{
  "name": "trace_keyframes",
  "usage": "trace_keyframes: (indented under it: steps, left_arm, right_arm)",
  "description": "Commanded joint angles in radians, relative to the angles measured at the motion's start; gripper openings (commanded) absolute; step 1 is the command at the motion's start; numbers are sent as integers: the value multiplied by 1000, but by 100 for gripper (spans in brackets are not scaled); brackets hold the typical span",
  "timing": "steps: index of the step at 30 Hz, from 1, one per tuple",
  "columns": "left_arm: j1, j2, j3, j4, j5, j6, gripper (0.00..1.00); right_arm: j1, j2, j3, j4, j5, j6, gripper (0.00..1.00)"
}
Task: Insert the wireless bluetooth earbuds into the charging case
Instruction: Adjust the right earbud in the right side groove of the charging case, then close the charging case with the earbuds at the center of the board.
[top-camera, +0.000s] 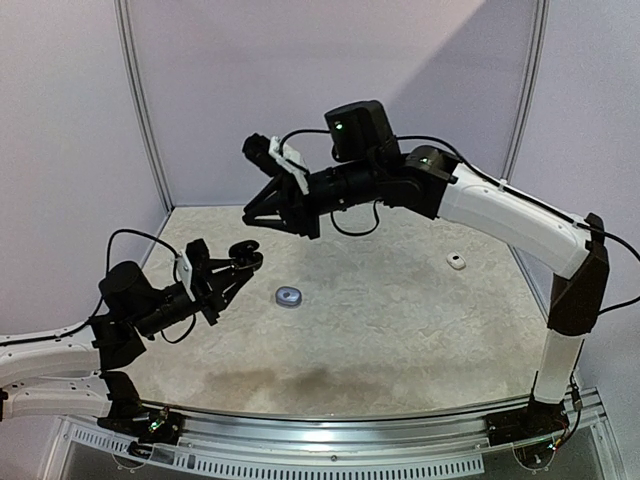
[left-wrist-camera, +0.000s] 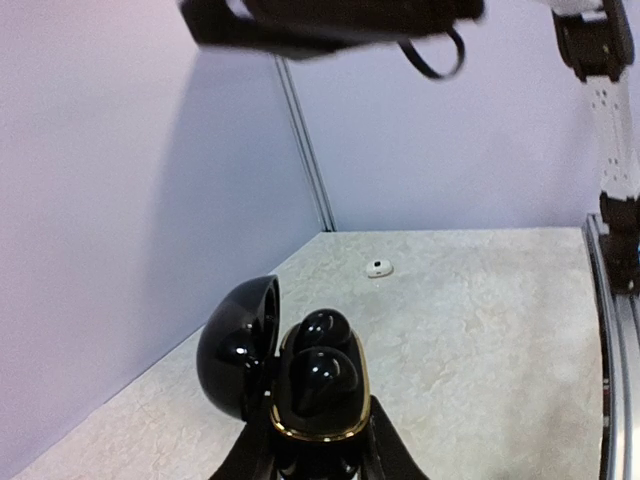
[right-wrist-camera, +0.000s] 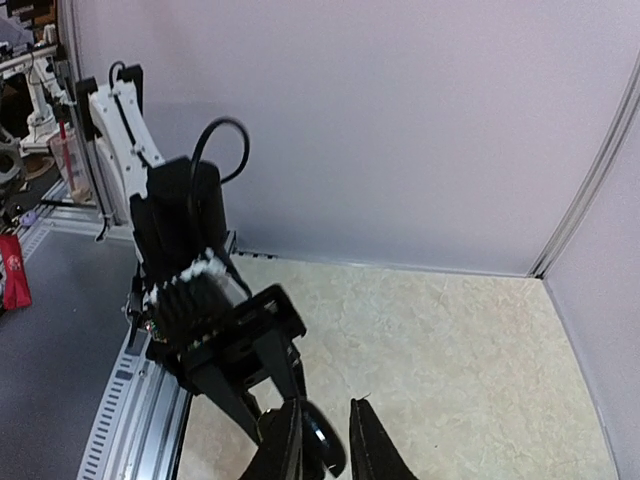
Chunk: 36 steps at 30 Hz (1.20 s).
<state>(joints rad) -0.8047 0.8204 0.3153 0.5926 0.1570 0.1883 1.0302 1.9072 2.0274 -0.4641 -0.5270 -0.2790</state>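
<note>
The left gripper (left-wrist-camera: 320, 445) is clamped on the open black charging case (left-wrist-camera: 240, 350), with two black earbuds (left-wrist-camera: 322, 378) seated inside it, just beyond the jaws. The right gripper (top-camera: 252, 216) hovers just above the case; whether its jaws grip anything I cannot tell

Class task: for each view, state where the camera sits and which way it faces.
Top external: above and behind, facing down at the table; left arm and right arm show.
Left wrist: low, faces rightward across the table; left tool grips the charging case.
Right wrist: raised, faces down-left at the left arm; right tool shows.
Shared: top and left-wrist show the white object.
</note>
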Motion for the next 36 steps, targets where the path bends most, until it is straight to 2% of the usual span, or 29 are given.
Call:
trace_keyframes:
  steps: [1,5,8,11,18,20,23,25,26,27,28,32,36]
  left_arm:
    - [-2,5,-14,-62,79,273,0]
    - [-2,10,-6,-33,107,347,0]
    - [-2,14,6,-38,97,346,0]
    - [2,22,10,-37,89,329,0]
    - [6,28,11,-39,86,293,0]
    - [7,28,14,-40,87,278,0]
    - [7,22,22,-55,86,205,0]
    - [8,11,27,-62,91,128,0]
    - [10,7,30,-63,105,83,0]
    - [11,4,32,-61,123,39,0]
    - [13,3,34,-53,143,-8,0]
    - [13,13,37,-15,210,-154,0]
    - [13,23,49,6,208,-241,0]
  right_arm:
    - [-11,-5,-16,77,13,112,19]
    - [-3,82,19,18,127,176,17]
    - [36,95,-17,-22,161,114,17]
    - [64,72,-43,-82,160,22,18]
    - [63,-75,-179,-88,248,-21,18]
    - [56,-97,-184,-101,277,-24,21]
    - [14,-122,-210,-110,274,-19,33]
    - [-8,-145,-243,-111,199,-32,58]
    - [-11,-156,-262,-109,156,-53,79]
    - [-9,-164,-284,-102,104,-108,91]
    - [-9,-169,-302,-87,58,-138,96]
    - [7,-138,-311,-25,-16,-185,96]
    - [16,-78,-256,-29,-42,-179,87]
